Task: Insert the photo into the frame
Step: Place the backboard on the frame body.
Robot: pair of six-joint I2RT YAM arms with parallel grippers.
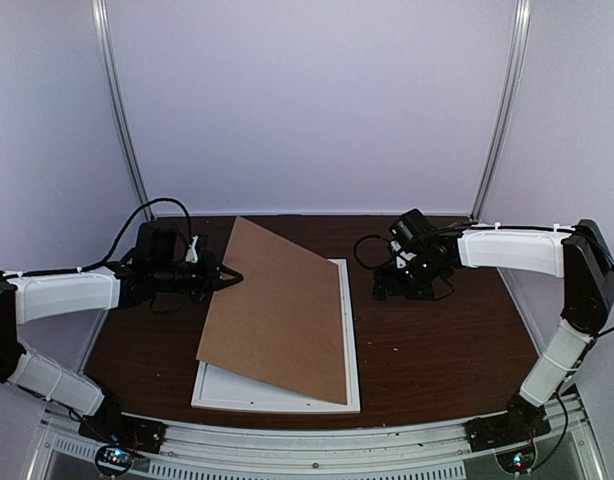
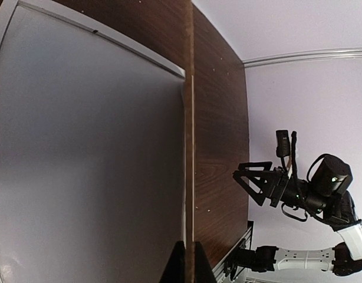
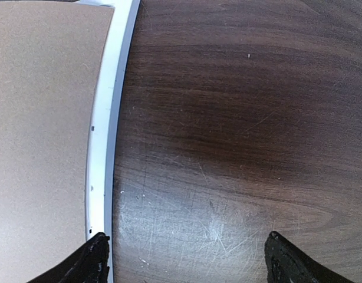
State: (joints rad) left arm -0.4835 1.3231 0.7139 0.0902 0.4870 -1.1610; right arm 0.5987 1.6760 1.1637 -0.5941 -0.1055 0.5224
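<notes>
Where the left arm [image 1: 62, 295] reaches in from the side, the left gripper [image 1: 230, 275] is clamped on the left edge of the brown backing board [image 1: 282, 310]. Its fingers [image 2: 180, 266] pinch the thin edge from both faces. The board is tilted: the held left edge stands clear of what lies beneath, while the right edge sits low, just inside the right rail.

Under it, the frame [image 1: 277, 398] lies flat on the dark wooden table [image 1: 437, 345], its near rail and right rail showing past the board. In the left wrist view a pale grey surface [image 2: 86, 147] fills the inside of the frame below the raised board. Whether that is the white back of the photo cannot be told.

Right of the frame, the right gripper [image 1: 387, 290] hangs low over the table near the far end of the right rail. Its jaws are spread wide with nothing between them. Both of its fingertips [image 3: 89, 262] are over bare wood. The right arm [image 1: 512, 250] stretches in from the right side.
</notes>
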